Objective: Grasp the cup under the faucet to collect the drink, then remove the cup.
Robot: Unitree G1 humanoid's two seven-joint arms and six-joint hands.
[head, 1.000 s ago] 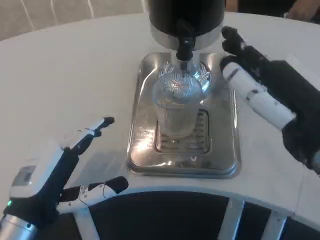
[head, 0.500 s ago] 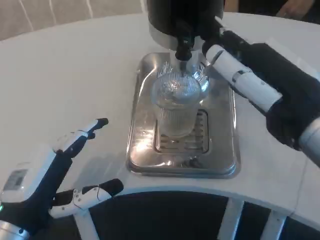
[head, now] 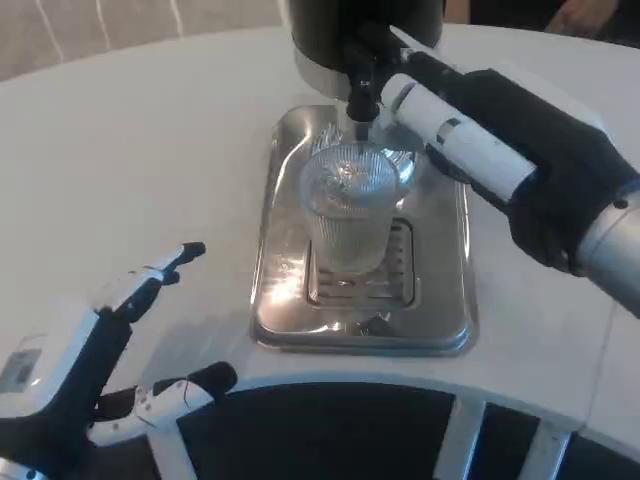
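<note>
1. Since the earlier frames, the right hand (head: 480,130) has slid up and toward the centre, so its fingers now reach the faucet (head: 358,85) at top centre. The left hand has shifted a bit further into the bottom left corner. The cup hasn't budged.
2. Bottom left of the frame: the left hand (head: 90,370) hovers over the white table (head: 140,150) with its fingers spread apart, holding nothing. One finger points up-right and another sticks out along the table's front edge.
3. Centre of the frame: the clear ribbed cup (head: 349,205) stands upright on the grate of the shiny steel drip tray (head: 290,300), right under the faucet. Neither hand is touching it.
4. Top centre: the black dispenser (head: 330,30) with its silver base sits at the back end of the tray. The black faucet pokes down from it toward the mouth of the cup.
5. Upper right: the right hand comes in diagonally from the right edge on its silver forearm. Its white and black fingers lie against the faucet and the dispenser front. I honestly can't tell whether they're clamped on the faucet lever or just resting there, since the fingertips blend into the black body.
</note>
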